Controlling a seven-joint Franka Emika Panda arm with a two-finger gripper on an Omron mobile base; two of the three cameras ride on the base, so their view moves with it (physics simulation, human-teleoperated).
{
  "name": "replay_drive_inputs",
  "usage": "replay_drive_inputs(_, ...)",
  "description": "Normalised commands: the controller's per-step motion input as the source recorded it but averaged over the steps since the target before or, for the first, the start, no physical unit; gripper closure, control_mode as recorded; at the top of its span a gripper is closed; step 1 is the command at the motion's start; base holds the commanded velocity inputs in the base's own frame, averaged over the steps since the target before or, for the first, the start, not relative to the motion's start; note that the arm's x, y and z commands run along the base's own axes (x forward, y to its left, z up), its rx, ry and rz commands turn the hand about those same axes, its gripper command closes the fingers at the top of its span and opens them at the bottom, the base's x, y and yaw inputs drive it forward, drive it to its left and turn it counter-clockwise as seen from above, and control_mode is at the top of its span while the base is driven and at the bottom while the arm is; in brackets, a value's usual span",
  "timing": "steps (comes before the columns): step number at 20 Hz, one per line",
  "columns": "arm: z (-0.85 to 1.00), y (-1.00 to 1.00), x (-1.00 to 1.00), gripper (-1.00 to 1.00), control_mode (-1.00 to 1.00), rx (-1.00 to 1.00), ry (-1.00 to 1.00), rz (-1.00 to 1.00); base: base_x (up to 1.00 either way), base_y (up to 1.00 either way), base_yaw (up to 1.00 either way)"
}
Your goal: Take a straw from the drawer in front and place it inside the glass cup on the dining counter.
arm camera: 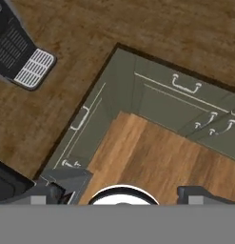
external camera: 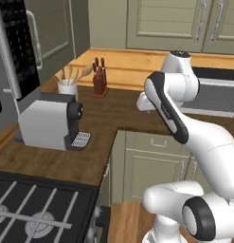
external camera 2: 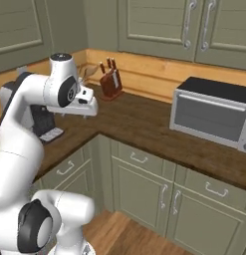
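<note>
Arm raised over inner corner of dark wood table [external camera: 137, 123], jaws well apart w/ nothing between, closed sage drawer [arm camera: 173, 93] below table edge, coffee machine [external camera: 49, 121] near left edge, microwave [external camera 2: 211, 117] at right.

Sage-green drawer [arm camera: 173, 90], dark wood-grain counter [arm camera: 138, 28]

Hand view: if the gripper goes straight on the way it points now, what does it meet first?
Probably the wood floor in the corner between the cabinet runs; the gripper points down past the closed drawer fronts. Nothing shows in between, though depth is hard to judge.
</note>
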Motion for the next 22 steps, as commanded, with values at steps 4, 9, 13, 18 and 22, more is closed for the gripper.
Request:
replay_drive_inputs(4, 0.0, 0.0, 0.0, -1.0, 1.0, 0.0, 0.0, 0.0, -0.49, 0.69, -0.29)
replay_drive_inputs(9, -0.05, -0.15, -0.12, -1.0, -1.0, 0.41, -0.07, -0.16, 0.0, 0.0, 0.0)
replay_drive_inputs(13, -0.47, -0.69, 0.02, -1.0, -1.0, 0.59, -0.02, -0.06, 0.0, 0.0, 0.0)
replay_drive_inputs(18, -0.82, -0.5, 0.09, -1.0, -1.0, 0.5, -0.08, 0.0, 0.0, 0.0, 0.0)
replay_drive_inputs(22, -1.0, -0.15, 0.1, -1.0, -1.0, 0.43, -0.08, 0.04, 0.0, 0.0, 0.0)
